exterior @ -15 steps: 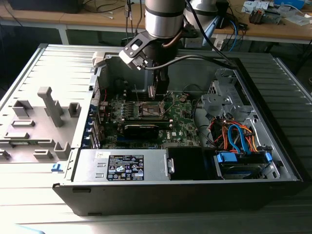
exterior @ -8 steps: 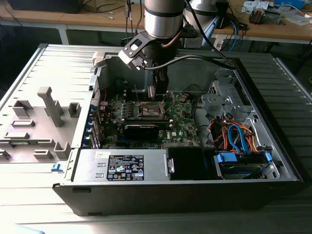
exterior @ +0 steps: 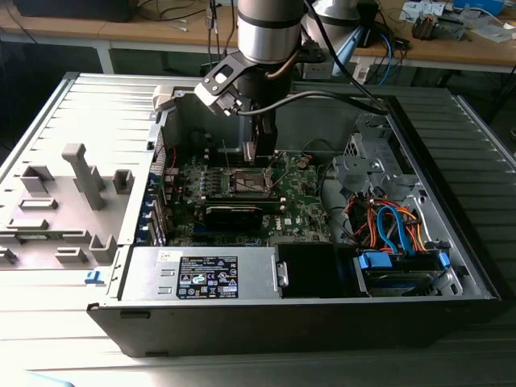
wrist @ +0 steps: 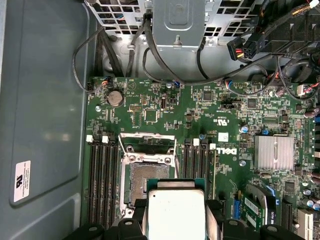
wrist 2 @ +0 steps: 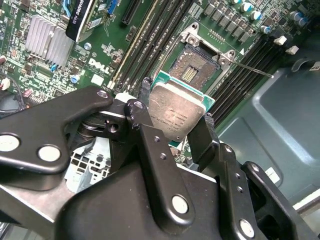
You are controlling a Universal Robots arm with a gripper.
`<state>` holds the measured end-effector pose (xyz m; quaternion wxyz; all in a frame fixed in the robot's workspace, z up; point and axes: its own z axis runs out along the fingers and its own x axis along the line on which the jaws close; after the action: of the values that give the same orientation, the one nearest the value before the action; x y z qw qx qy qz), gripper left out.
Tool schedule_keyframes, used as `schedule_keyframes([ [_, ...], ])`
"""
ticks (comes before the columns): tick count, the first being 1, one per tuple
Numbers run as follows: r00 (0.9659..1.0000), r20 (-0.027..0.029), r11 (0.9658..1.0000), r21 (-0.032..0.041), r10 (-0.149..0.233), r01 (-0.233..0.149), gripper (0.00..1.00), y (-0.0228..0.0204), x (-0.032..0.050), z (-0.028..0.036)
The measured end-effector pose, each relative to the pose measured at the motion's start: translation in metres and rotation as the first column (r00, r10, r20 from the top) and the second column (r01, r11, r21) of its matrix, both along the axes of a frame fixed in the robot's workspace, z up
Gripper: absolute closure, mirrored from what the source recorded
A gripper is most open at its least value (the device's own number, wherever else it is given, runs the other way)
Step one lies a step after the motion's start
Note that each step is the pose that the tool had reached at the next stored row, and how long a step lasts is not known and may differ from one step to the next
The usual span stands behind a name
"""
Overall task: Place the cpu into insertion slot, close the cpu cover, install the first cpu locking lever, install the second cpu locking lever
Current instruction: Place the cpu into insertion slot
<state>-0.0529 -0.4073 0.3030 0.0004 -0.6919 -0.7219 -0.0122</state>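
Your fingers (wrist 2: 204,137) are clenched on opposite edges of the cpu (wrist 2: 176,114), holding it clear of the green board (wrist: 130,95) inside the open computer case (exterior: 322,322). In both wrist views the insertion slot (wrist 2: 196,67) lies bare just ahead of the chip, not squarely beneath it. The cpu cover (wrist: 148,142) appears folded back beyond the slot. The chip hides the slot's near edge, and its own underside is out of sight
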Motion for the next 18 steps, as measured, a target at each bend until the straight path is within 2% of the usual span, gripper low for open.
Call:
schedule_keyframes([
  [18,1.0000,0.0000,1.0000,0.0001,0.000,0.000,0.45,0.0014,-0.0045,-0.0018],
])
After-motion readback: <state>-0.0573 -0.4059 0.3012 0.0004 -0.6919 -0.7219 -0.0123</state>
